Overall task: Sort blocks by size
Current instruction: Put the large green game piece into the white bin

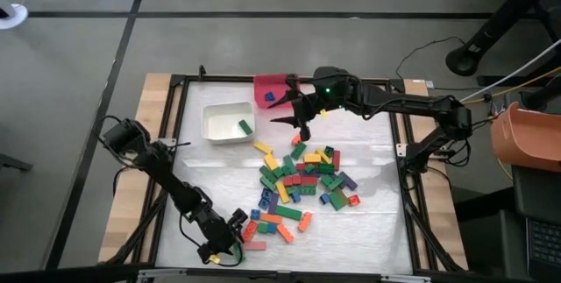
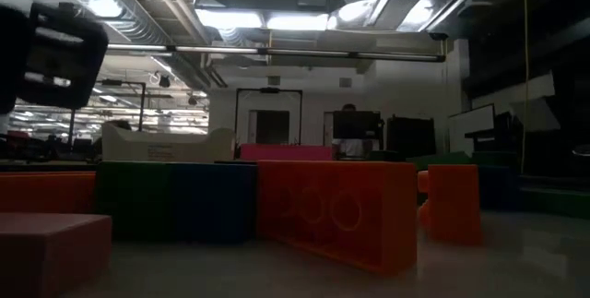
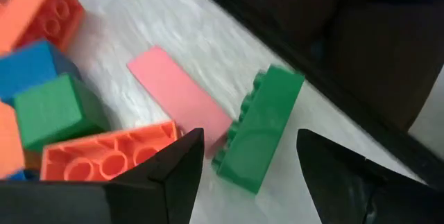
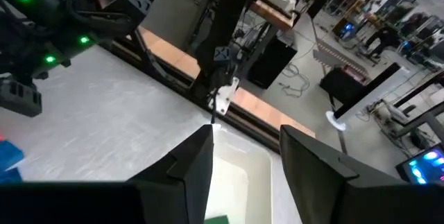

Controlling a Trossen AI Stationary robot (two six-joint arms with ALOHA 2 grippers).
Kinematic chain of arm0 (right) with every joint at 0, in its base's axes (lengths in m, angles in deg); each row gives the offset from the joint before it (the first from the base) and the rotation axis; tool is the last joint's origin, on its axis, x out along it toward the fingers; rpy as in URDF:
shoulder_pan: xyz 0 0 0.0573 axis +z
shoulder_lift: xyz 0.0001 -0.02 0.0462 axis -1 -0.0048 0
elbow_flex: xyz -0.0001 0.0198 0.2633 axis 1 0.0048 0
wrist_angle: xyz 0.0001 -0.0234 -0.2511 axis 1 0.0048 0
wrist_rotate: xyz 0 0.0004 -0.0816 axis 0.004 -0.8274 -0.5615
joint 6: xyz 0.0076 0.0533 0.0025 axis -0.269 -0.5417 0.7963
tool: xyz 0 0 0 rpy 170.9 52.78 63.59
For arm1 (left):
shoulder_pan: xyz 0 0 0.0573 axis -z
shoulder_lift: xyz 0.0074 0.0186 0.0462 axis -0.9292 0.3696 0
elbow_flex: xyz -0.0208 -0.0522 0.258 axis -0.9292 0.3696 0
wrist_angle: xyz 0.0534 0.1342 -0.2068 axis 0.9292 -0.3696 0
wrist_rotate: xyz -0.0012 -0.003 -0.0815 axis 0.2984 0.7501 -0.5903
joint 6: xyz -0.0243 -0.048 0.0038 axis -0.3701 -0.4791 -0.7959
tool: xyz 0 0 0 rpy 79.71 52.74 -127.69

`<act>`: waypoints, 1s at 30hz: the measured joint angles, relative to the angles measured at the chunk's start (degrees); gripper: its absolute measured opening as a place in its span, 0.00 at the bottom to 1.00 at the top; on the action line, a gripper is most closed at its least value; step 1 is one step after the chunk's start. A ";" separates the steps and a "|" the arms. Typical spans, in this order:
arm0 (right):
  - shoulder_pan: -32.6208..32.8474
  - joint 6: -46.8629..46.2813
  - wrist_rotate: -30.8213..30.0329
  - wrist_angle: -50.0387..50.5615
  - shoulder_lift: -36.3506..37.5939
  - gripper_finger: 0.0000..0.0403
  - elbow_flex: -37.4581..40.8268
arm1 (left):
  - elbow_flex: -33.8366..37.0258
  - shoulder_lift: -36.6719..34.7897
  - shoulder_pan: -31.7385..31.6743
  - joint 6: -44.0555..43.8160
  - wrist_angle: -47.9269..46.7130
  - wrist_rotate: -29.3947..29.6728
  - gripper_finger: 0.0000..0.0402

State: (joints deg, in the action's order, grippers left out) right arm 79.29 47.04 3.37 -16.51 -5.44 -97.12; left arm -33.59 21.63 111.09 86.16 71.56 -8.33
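Green brick [image 3: 259,128] lies on its side between the spread fingers of the left gripper [image 3: 246,175], touching a flat pink plate [image 3: 179,92]; fingers not in contact with it. This gripper [image 1: 230,230] sits low at the table's [image 1: 368,222] near left corner, beside the edge of the blocks [image 1: 298,182] heaped mid-table. Farther back, the right gripper [image 1: 294,112], fingers apart and holding nothing, hangs beside the white bin [image 1: 226,122], which holds one green block [image 1: 244,126]. Red bin [image 1: 272,88] stands just behind.
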 joint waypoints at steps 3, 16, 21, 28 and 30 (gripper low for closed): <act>0.59 -0.01 0.16 0.04 0.00 0.41 0.00 | 0.01 0.92 0.06 1.14 -0.06 0.02 0.50; 7.21 0.00 0.66 2.86 0.00 0.41 0.00 | 0.01 0.99 0.42 1.33 -0.33 -0.02 0.19; 10.67 0.00 0.69 9.13 0.00 0.41 0.00 | 0.01 -1.99 0.41 0.01 -0.28 0.01 0.19; 15.62 0.52 0.68 22.72 -0.02 0.41 0.00 | -0.02 -10.63 -1.33 -0.60 -1.79 1.00 0.19; 17.24 0.62 0.65 26.83 -0.02 0.41 0.00 | -0.02 -13.76 -2.40 0.33 -5.44 2.61 0.19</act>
State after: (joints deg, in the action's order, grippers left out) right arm 96.53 47.65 4.02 10.32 -5.47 -97.12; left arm -33.60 7.87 108.69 86.49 66.12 -5.72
